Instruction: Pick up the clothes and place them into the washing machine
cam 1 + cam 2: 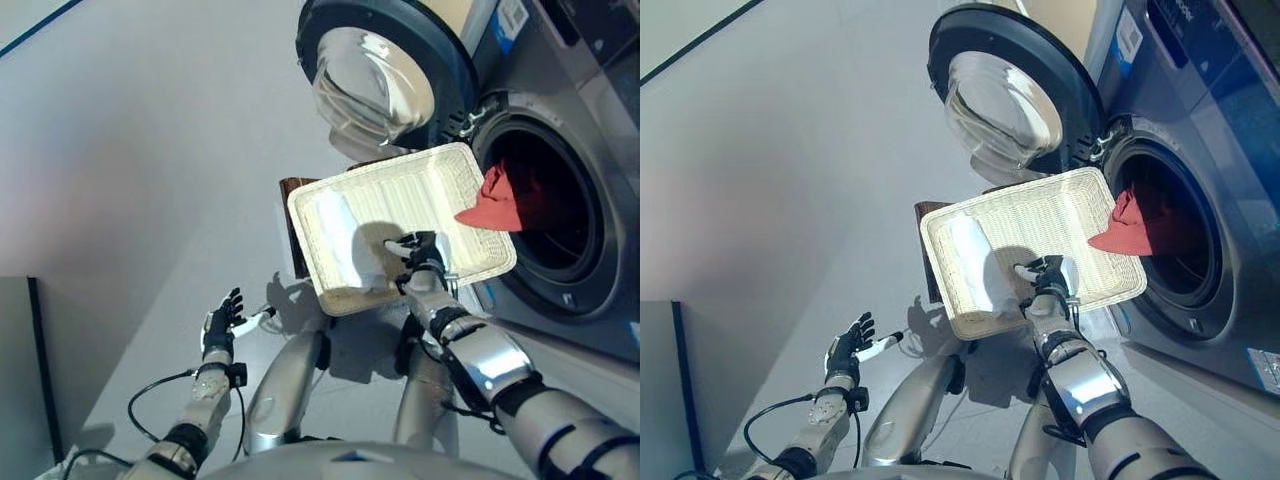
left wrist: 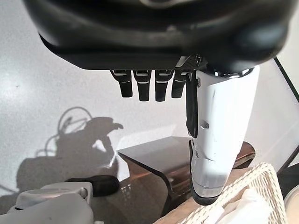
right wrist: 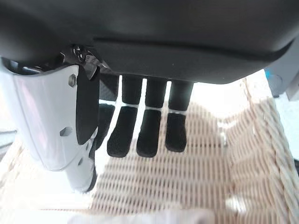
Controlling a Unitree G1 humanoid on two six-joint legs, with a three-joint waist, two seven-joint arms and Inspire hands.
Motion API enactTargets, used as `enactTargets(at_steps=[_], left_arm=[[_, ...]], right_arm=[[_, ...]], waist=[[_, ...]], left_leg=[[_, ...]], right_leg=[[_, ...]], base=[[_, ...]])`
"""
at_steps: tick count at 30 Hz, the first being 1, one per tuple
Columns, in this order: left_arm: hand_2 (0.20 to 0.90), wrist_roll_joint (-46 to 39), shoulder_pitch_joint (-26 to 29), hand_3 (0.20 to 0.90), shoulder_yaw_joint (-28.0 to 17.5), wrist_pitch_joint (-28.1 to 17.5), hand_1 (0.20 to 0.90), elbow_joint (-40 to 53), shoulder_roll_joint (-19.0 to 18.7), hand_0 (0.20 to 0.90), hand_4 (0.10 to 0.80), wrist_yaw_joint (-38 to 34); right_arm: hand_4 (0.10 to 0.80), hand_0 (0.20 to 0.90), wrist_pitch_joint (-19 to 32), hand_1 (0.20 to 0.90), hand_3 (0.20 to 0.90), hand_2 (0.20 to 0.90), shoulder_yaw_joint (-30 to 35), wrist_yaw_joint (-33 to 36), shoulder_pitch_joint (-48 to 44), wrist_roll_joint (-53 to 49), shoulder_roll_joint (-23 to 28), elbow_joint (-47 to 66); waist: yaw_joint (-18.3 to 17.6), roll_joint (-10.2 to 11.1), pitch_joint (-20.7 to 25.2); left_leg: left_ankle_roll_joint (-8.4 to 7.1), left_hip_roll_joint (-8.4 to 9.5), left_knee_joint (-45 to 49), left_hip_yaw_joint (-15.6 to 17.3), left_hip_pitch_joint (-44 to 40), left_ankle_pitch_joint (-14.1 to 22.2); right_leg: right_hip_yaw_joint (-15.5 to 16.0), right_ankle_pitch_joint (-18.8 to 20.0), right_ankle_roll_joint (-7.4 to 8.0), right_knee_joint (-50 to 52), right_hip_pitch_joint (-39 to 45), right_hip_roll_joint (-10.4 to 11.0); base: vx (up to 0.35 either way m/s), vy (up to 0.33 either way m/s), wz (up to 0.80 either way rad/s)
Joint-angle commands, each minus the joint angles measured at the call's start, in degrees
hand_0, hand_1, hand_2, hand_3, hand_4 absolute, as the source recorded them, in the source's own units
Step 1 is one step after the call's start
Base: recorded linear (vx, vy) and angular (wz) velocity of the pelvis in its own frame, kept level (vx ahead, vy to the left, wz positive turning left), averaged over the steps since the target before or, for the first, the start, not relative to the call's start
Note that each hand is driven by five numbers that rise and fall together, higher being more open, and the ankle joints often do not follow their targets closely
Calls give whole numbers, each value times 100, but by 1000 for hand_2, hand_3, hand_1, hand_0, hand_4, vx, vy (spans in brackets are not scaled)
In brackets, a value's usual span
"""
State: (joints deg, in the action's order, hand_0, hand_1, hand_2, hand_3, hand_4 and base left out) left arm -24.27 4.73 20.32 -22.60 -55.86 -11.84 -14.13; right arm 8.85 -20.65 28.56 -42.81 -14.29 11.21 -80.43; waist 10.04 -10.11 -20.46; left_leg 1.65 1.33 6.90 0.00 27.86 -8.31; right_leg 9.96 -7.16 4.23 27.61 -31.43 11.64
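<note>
I'm looking down at a white wicker basket [image 1: 470, 170] that rests on a dark brown stool [image 1: 297, 232] right in front of the washing machine [image 1: 590, 120]. The machine's round door [image 1: 385, 75] is swung wide open to the left of the drum opening [image 1: 545, 205].

A red garment [image 1: 492, 205] hangs over the lip of the drum opening, part inside the drum and part draped over the basket's far corner. A pale white garment [image 1: 345, 245] lies in the basket along its left side, reaching toward the near edge.

My right hand [image 1: 420, 250] is over the inside of the basket, just beside the white garment. In its wrist view the fingers [image 3: 149, 130] point straight down over the wicker weave, relaxed, with the white-covered thumb [image 3: 51, 121] beside them; nothing is held between them. A strip of white cloth shows at the edge of that view, below the thumb. I cannot tell whether the fingertips touch the basket floor.

My left hand [image 1: 222, 322] hangs low and well apart from the basket, over the grey floor [image 1: 130, 150]. Its fingers [image 2: 140, 86] are loosely spread and empty, thumb [image 2: 219, 135] straight. Its wrist view catches the stool and a basket corner.
</note>
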Motion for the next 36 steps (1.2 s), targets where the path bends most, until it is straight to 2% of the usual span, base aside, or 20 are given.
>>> enactTargets(at_steps=[1, 4, 5, 7, 9, 10, 11, 14, 15, 22, 31, 36], left_arm=[[900, 108, 144, 900, -317, -185, 900, -377, -152, 900, 800, -286], [900, 112, 160, 900, -300, -219, 900, -335, -168, 900, 800, -302], [900, 109, 168, 900, -300, -215, 900, -341, -165, 900, 800, -298], [900, 26, 137, 900, -302, -207, 900, -153, -144, 900, 800, -215], [900, -3, 26, 900, -321, -190, 900, 80, -195, 900, 800, -111], [900, -5, 23, 900, -317, -187, 900, 86, -198, 900, 800, -110], [900, -48, -22, 900, -336, -169, 900, 175, -211, 900, 800, -17], [900, -100, -78, 900, -339, -169, 900, 282, -240, 900, 800, 27], [900, -181, -120, 900, -346, -177, 900, 342, -227, 900, 800, 77], [900, -345, -123, 900, -211, -206, 900, 362, -102, 900, 800, 169], [900, -450, -75, 900, -108, -220, 900, 285, -16, 900, 800, 195], [900, -500, -166, 900, -92, -264, 900, 460, -62, 900, 800, 249]], right_arm=[[800, 900, 384, 900, 900, 900, 72, 175, -274, 92, 146, 277], [800, 900, 504, 900, 900, 900, 361, 238, -321, -230, 323, 336], [800, 900, 641, 900, 900, 900, 599, 171, -287, -682, 356, 377], [800, 900, 1100, 900, 900, 900, 1362, -491, -126, -2703, 370, 605], [800, 900, 1218, 900, 900, 900, 1640, -706, -132, -3371, 480, 600], [800, 900, 1223, 900, 900, 900, 1640, -732, -136, -3392, 489, 580], [800, 900, 1321, 900, 900, 900, 1894, -926, -187, -4007, 602, 502], [800, 900, 1376, 900, 900, 900, 1991, -1068, -263, -4358, 630, 614], [800, 900, 1522, 900, 900, 900, 2166, -1190, -258, -4790, 585, 807], [800, 900, 1713, 900, 900, 900, 2476, -1259, -497, -5291, 610, 946], [800, 900, 1986, 900, 900, 900, 2722, -1386, -530, -5780, 496, 1038], [800, 900, 2056, 900, 900, 900, 2856, -1250, -816, -5843, 738, 972]], waist=[[96, 143, 42], [72, 119, 27], [61, 112, 21], [37, 66, -26], [44, 12, -50], [52, 14, -46], [66, -75, -67], [79, -142, -91], [69, -219, -124], [36, -425, -182], [-55, -411, -131], [-30, -504, -91]], left_leg=[[-354, 95, 120, -13, 182, 125], [-356, 100, 117, -16, 211, 125], [-357, 101, 114, -15, 215, 130], [-361, 112, 121, -8, 222, 162], [-362, 110, 118, 14, 239, 172], [-362, 109, 119, 18, 243, 173], [-360, 122, 111, 34, 264, 184], [-360, 116, 105, 64, 295, 187], [-359, 118, 114, 97, 326, 195], [-345, 155, 191, 186, 426, 241], [-340, 162, 172, 236, 412, 286], [-339, 212, 119, 253, 414, 291]], right_leg=[[41, 469, -26, -1105, 683, -158], [42, 467, -30, -1101, 648, -147], [39, 461, -31, -1103, 642, -148], [19, 443, -35, -1074, 591, -141], [2, 426, -36, -1058, 546, -127], [-3, 425, -36, -1055, 540, -127], [-29, 415, -34, -1044, 484, -106], [-89, 420, -28, -1028, 413, -95], [-128, 424, -21, -1018, 352, -74], [-246, 407, -4, -965, 226, -35], [-349, 432, 9, -972, 179, -32], [-401, 457, 25, -1017, 153, 9]], base=[[0, 0, 0], [-5, -2, 1], [-16, -9, 4], [-5, -4, 2], [0, 0, 0], [0, 0, 0], [0, 0, 0], [-14, 35, -2], [-17, 54, -11], [0, 40, -9], [10, 14, -2], [-1, 6, 0]])
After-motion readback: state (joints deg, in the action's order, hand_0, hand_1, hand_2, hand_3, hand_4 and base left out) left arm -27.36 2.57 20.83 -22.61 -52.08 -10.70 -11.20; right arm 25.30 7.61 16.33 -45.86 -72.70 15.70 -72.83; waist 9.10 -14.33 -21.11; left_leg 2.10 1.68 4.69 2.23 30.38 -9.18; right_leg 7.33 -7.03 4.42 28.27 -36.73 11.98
